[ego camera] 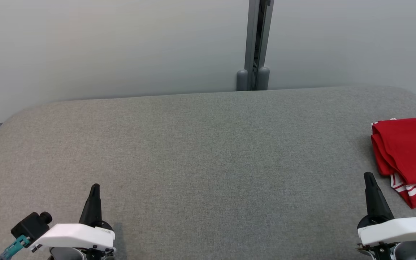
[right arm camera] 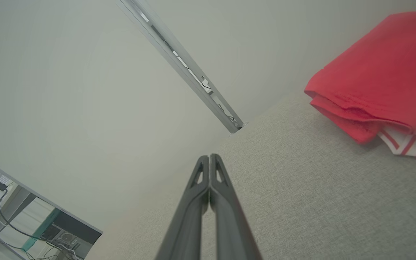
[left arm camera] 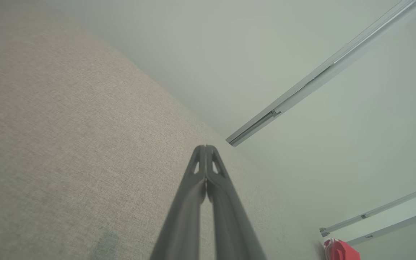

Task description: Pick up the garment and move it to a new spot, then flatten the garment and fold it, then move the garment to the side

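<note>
Both pairs of jaws pressed together, we note the folded garment (ego camera: 408, 151) lies ahead and right of the right gripper (ego camera: 368, 176), well apart from the left gripper (ego camera: 95, 187).

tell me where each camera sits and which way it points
Head view: on the robot's head, looking forward and down over the table toward the wall and post; left fingers lower left, right fingers lower right, both shut.
Left wrist view: on the left wrist, looking along its own shut fingers across the table to the wall.
Right wrist view: on the right wrist, looking along its own shut fingers across the table to the wall, the red garment off to the right.
Shared: all three show the garment at the table's right end.
</note>
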Robot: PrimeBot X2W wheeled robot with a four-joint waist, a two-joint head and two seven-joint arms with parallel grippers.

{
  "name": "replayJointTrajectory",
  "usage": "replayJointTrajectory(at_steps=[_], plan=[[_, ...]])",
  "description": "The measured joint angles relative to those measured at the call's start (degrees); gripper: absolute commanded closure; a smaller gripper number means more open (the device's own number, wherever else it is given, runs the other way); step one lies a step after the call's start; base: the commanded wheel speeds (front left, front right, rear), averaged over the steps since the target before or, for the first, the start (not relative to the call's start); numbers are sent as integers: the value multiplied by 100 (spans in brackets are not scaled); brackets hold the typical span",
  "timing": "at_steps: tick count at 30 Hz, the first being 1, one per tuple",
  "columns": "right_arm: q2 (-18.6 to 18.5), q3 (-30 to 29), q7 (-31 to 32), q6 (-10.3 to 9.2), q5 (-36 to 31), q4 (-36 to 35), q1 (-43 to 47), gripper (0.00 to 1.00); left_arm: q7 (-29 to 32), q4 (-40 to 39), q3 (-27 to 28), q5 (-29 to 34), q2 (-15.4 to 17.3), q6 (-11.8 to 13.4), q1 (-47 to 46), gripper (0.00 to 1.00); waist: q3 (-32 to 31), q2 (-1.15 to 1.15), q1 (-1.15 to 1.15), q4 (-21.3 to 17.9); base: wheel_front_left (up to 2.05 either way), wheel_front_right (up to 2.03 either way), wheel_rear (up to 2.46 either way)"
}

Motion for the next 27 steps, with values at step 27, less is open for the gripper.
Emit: replayJointTrajectory(at_steps=[27], plan=[[-11,-182,411,0,1805,215,-269,100,491,119,305,-1543,4,-224,-381,100,72,0,0,-49,0,0,0]])
